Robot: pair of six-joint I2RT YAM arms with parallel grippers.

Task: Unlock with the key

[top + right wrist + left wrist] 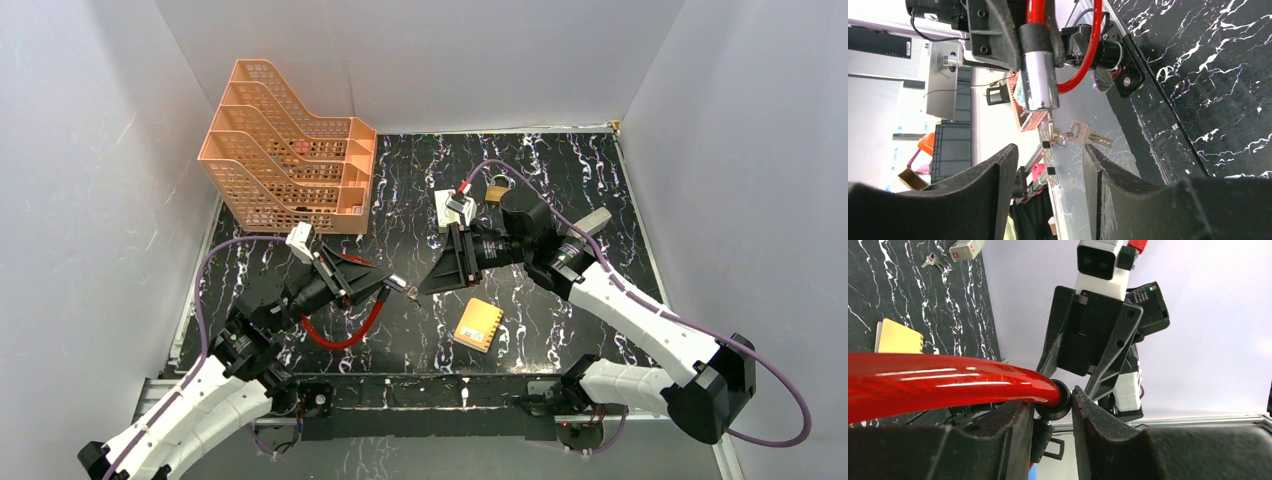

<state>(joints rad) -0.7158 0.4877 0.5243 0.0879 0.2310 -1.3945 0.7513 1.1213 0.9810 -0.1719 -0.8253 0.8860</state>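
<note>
No text, brand or number can be read anywhere. The grey box (967,248) on the table carries red patches, and a dark panel (878,48) beyond the table bears a white sticker, both too small to read.

My table (400,170) was black marble-look with white veins, boxed in by plain white walls (420,60) on three sides. Orange mesh rack (290,165) sat back-left.

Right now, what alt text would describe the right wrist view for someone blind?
A red cable lock, gripped by the left hand, aims its silver end toward the open right hand in the foreground. Keys on a ring hang at its tip; black marbled table at right.
</note>
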